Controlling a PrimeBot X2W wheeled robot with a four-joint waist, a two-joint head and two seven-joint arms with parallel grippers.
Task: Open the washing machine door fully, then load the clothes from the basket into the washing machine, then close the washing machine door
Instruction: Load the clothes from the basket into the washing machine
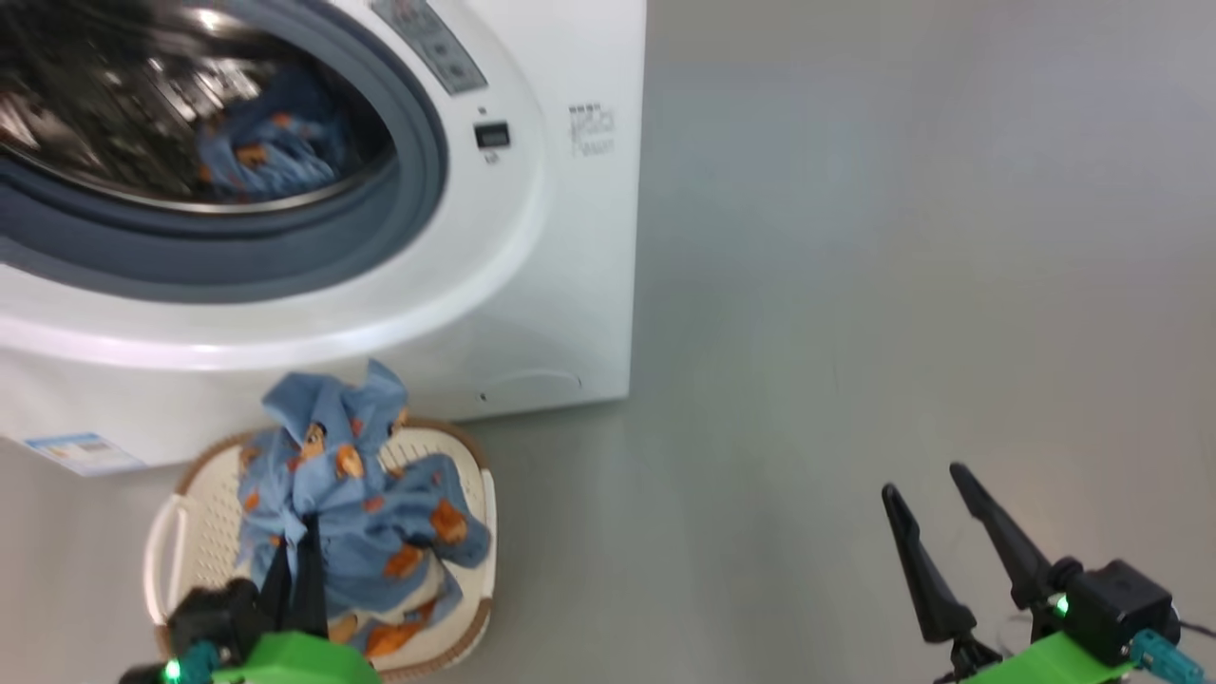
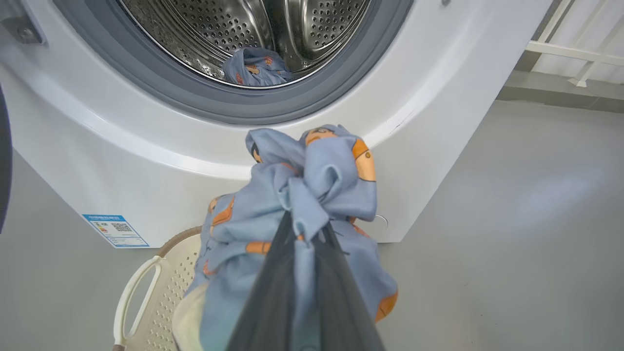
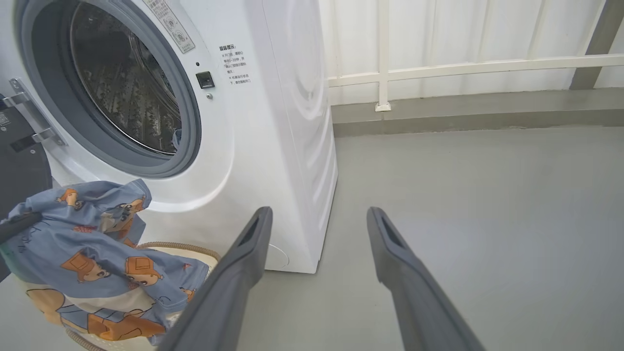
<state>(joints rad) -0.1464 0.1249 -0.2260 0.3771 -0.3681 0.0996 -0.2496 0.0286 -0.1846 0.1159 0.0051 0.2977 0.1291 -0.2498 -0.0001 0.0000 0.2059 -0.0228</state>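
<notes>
Left gripper (image 2: 304, 222) is clenched on the clothes (image 2: 317, 175) over the basket (image 2: 165, 278) — loading is in hand; a lift into the washing machine (image 2: 438, 97) is called for, right gripper (image 1: 923, 480) spread, empty.

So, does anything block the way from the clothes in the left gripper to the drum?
Nothing visible does. The left gripper holds the clothes above the basket, below the open mouth of the washing machine; its door is swung aside.

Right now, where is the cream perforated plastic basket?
Head view, lower left: the cream perforated basket stands on the floor just before the white front-loading washing machine, blue cartoon-print clothes bunched over it.
</notes>
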